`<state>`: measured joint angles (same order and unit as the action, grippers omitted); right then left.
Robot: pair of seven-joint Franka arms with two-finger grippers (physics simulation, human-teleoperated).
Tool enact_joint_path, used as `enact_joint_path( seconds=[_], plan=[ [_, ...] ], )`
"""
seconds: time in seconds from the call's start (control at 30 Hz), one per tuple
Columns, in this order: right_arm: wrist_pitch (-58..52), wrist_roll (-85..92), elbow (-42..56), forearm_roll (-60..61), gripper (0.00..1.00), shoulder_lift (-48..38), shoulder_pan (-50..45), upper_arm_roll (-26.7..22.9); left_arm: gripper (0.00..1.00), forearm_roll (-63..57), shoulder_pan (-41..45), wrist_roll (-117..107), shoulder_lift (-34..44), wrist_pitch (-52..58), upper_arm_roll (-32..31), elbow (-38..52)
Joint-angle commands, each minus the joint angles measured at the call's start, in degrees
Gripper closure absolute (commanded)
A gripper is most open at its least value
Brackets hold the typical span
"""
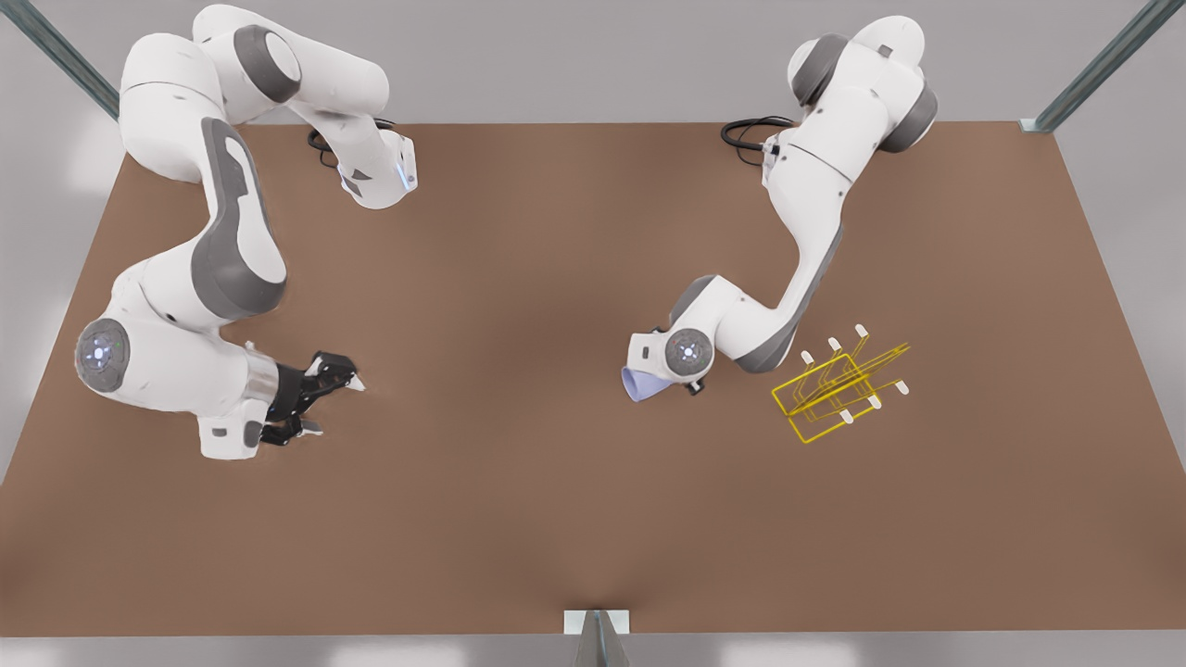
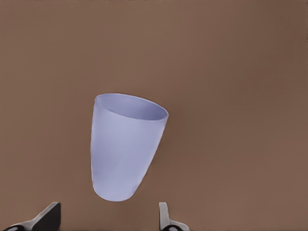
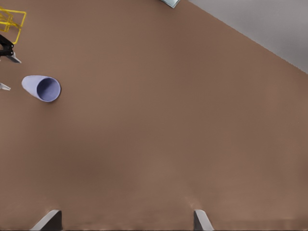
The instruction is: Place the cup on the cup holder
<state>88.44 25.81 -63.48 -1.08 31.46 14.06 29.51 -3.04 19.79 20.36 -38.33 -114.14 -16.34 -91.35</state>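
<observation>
The lavender-blue cup (image 1: 639,384) lies on its side on the brown table, left of the yellow wire cup holder (image 1: 841,384) in the front view. My left gripper (image 2: 108,219) is on the arm at the front view's right. It is open, with its fingertips (image 2: 48,216) set wide on either side of the cup's (image 2: 125,149) closed end and apart from it. My right gripper (image 1: 335,404) waits open high above the table at the front view's left. From its wrist view, the cup (image 3: 41,88) shows its open mouth, with the cup holder (image 3: 10,21) beyond.
The left arm's wrist (image 1: 669,354) hangs over part of the cup in the front view. Bare brown table (image 1: 519,306) lies between the two arms and in front of them. Metal frame posts (image 1: 598,639) stand at the table's edges.
</observation>
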Motion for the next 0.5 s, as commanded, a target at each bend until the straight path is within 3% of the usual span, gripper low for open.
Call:
enact_joint_path(
  seconds=[0.0, 0.03, 0.07, 0.13, 0.23, 0.27, 0.3, 0.47],
  plan=[
    [-7.8, -52.2, -4.1, -10.9, 0.00, -4.1, 2.1, 0.2, 0.00, 2.8, 0.0, 38.7, 0.3, -21.8, -0.1, -2.2],
    [1.3, -50.2, -17.8, -10.0, 0.00, -12.5, 7.2, 2.6, 0.00, 2.8, 0.1, 37.6, 1.6, -23.9, 0.0, -4.2],
    [2.3, -48.0, -18.3, -8.9, 0.00, -13.1, 12.7, 6.7, 0.00, 2.8, 0.0, 36.2, 2.2, -25.3, 0.0, -5.8],
    [1.9, -48.0, -16.1, -8.9, 0.00, -13.2, 16.0, 6.7, 0.00, 2.8, 0.1, 30.9, 2.6, -25.3, 0.0, -6.0],
    [1.8, -51.0, -16.8, -10.0, 0.00, -13.2, 11.8, 6.3, 0.00, 2.8, 0.1, 30.7, 1.9, -26.5, 0.0, -6.2],
    [0.2, -50.1, -16.4, -9.2, 0.00, -15.5, -4.3, -9.8, 0.00, 2.8, 0.0, 30.6, 1.5, -26.5, 0.1, -6.4],
    [-2.0, -50.2, -16.1, -8.3, 0.00, -15.7, -8.1, -12.2, 0.00, 2.8, -0.1, 30.6, 1.3, -26.5, 0.1, -6.7],
    [-2.0, -50.2, -15.9, -3.7, 0.00, -15.4, -7.7, -12.1, 0.00, 2.8, 0.2, 25.9, 1.0, -26.2, 1.0, -9.2]
  ],
)
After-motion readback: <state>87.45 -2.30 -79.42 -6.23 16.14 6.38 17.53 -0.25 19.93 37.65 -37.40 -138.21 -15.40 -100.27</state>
